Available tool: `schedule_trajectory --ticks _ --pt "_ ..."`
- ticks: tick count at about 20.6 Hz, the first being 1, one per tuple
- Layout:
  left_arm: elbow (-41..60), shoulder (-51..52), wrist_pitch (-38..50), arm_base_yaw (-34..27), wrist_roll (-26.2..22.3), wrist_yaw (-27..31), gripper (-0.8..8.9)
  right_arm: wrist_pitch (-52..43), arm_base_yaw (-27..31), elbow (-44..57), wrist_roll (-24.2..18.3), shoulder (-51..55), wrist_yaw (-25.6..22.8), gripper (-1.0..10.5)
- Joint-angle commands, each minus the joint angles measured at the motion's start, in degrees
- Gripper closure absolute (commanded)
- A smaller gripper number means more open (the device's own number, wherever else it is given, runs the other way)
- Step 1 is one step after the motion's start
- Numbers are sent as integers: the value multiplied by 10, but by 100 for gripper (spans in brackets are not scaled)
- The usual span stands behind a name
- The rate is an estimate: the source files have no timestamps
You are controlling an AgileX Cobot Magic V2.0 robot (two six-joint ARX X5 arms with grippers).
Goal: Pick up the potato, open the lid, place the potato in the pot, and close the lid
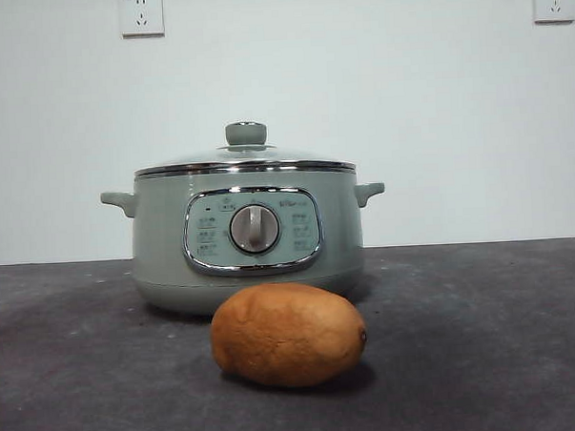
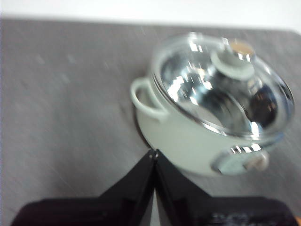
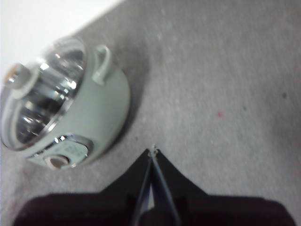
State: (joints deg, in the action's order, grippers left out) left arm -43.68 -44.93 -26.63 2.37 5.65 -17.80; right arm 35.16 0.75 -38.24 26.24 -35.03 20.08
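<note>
The orange-brown potato (image 1: 289, 334) lies on the dark table in front of the sage-green pot (image 1: 246, 241). The glass lid (image 1: 245, 161) with its green knob (image 1: 246, 133) sits closed on the pot. In the left wrist view the pot (image 2: 188, 141) and lid (image 2: 221, 84) lie beyond my left gripper (image 2: 154, 153), which is shut and empty above the table. In the right wrist view the pot (image 3: 89, 117) and lid (image 3: 42, 89) lie off to one side of my right gripper (image 3: 153, 151), also shut and empty. Neither gripper shows in the front view. The potato is out of the right wrist view, and only a sliver of it shows in the left one.
The grey table (image 1: 484, 341) stretches to both sides of the pot. A white wall with two sockets (image 1: 141, 14) stands behind. A small pink speck (image 3: 219, 114) marks the table in the right wrist view.
</note>
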Motion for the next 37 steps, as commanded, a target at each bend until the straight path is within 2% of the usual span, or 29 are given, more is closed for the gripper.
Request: schedule_trajectory --ticks 1,7,8,10,13,15,17,19,21,29,31,37 --pt "-30 -34 -47 -1 -3 -45 817 17 0 -23 -17 -31 38 947" --pt "-56 -80 -106 0 -34 -130 818 27 -2 -67 -80 -127 184 945" --pt "-56 -85 -118 0 -39 -140 817 32 -7 -80 -87 -153 197 945" --pt "-56 -89 -138 0 -67 -141 817 48 -32 -110 -116 -202 192 943" --pt "-56 -94 -144 0 -89 -141 817 85 -96 -161 -163 -268 141 896" --pt "-56 -97 -145 0 -89 -141 817 104 -156 -198 -177 -314 88 750" --pt "-56 -101 -144 0 -89 -142 817 113 -212 -229 -180 -355 64 621" --pt "-56 -108 -145 1 -89 -142 817 117 -266 -256 -188 -394 40 434" --pt "-56 -115 -145 2 -89 -141 817 116 -316 -278 -200 -429 13 323" --pt "-56 -142 -145 7 -93 -141 817 113 -461 -304 -246 -552 -93 307" --pt "-56 -143 -144 7 -94 -141 817 107 -484 -304 -266 -579 -110 307" --pt "-56 -143 -145 7 -107 -141 817 76 -512 -304 -278 -652 -131 311"
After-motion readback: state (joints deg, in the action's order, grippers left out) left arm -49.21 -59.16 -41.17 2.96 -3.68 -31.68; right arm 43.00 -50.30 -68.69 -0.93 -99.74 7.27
